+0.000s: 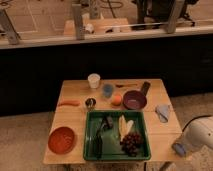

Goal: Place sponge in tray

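Note:
A pale blue cloth [162, 112] lies on the wooden table [70, 120] near its right edge, right of the green tray [90, 150]. The tray sits at the table's front middle and holds a dark utensil [102, 134], pale yellow pieces [125, 125] and dark grapes [131, 142]. My white arm [200, 132] comes in at the lower right, off the table's corner. My gripper [179, 148] hangs there, below and to the right of the cloth and apart from it.
Behind the tray stand a purple bowl [134, 100], an orange [116, 100], a blue cup [107, 90], a white cup [93, 80], a small can [90, 103] and a dark object [145, 88]. A carrot [69, 103] and an orange bowl [61, 140] lie at the left.

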